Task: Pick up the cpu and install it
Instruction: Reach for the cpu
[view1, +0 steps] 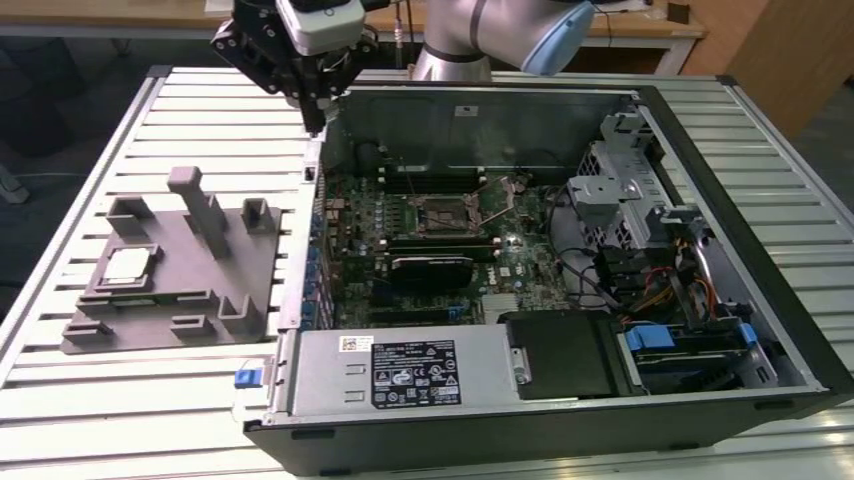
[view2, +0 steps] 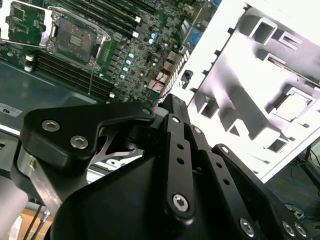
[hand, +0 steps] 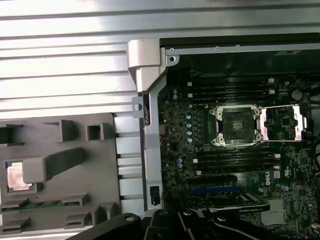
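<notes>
- Your cpu (view1: 127, 265) lies flat in a pocket of the grey fixture (view1: 200, 300). The fixture sits on the slatted table (view1: 80, 400), at the exterior view's left of the open case (view1: 747, 250).
- The gripper (view1: 316, 118) hangs over the table by the case's far corner, well apart from the cpu. It touches nothing you can see.
- Nothing of the task is done: the pick-up has not been made, and the install is left as well.
- The socket (hand: 235, 125) on the board looks bare, with its metal frame swung open to one side. Its inside is plain to see in the wrist views, so treat "empty" as certain.
- The gripper is together. It does not hold the cpu.
- In the first wrist view the fixture is cut off at the frame's edge, and a raised grey post on it overlaps one side of the cpu.
</notes>
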